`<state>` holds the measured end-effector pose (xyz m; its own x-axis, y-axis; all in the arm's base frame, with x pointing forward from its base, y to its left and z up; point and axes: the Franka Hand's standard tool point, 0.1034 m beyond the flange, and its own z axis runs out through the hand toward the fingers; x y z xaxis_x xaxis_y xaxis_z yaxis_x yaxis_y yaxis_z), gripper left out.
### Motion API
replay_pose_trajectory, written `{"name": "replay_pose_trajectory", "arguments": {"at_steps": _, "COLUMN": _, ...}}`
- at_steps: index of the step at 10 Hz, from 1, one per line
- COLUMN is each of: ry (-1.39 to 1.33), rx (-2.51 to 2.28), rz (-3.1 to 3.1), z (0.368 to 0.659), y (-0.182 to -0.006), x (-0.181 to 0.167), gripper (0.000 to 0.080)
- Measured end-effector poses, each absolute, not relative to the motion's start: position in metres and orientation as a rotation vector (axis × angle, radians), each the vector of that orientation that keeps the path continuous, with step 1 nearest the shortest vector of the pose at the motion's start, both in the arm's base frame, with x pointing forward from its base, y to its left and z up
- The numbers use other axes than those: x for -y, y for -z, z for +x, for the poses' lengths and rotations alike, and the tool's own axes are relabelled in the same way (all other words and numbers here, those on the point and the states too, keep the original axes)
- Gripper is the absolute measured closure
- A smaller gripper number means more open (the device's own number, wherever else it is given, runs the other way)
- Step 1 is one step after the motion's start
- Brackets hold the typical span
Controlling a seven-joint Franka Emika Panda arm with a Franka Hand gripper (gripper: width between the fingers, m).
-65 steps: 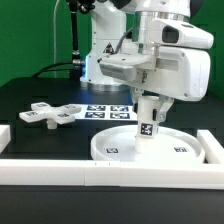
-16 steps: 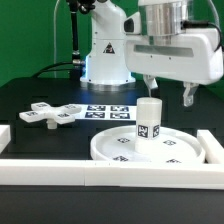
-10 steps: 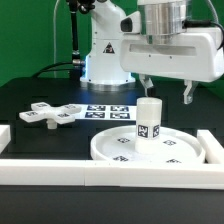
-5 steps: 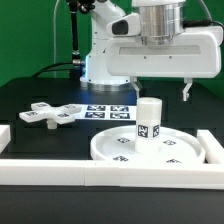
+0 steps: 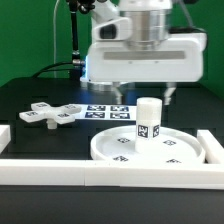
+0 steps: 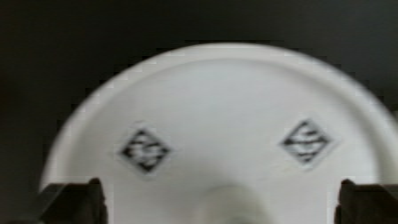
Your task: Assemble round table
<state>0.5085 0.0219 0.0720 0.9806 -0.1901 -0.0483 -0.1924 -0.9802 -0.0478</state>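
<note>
The gripper (image 5: 146, 94) hangs with its fingers (image 5: 170, 95) spread wide and nothing between them. Right beneath it, apart from the fingertips, the leg (image 5: 148, 121) stands upright on its own. I'd guess it stands free like that because it is seated in the round disc (image 5: 108, 152), which lies flat below the hand as a steady base. Past the disc lies the marker board (image 5: 106, 111). Farthest from the hand, off toward the exterior view's left, the cross-shaped foot (image 5: 50, 113) lies loose on the black table (image 5: 50, 138), probably the next piece to fetch for the leg's top.
</note>
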Motion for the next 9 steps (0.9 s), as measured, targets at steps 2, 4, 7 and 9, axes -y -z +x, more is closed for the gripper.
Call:
{"name": "replay_pose_trajectory", "arguments": {"at_steps": 2, "ry": -0.056, "rx": -0.293, "rz": -3.078, "z": 0.509, "y": -0.073, "x": 0.016, "gripper": 0.0151}}
{"name": "replay_pose_trajectory", "arguments": {"at_steps": 4, "ry": -0.059, "rx": -0.289, "rz": -3.078, "z": 0.509, "y": -0.072, "x": 0.013, "gripper": 0.0151}}
{"name": "replay_pose_trajectory", "arguments": {"at_steps": 7, "ry": -0.058, "rx": -0.288, "rz": -3.081, "z": 0.509, "y": -0.072, "x": 0.015, "gripper": 0.0151}}
{"name": "replay_pose_trajectory", "arguments": {"at_steps": 9, "ry": 0.024, "rx": -0.293, "rz": -3.113, "z": 0.502, "y": -0.070, "x": 0.045, "gripper": 0.0151}}
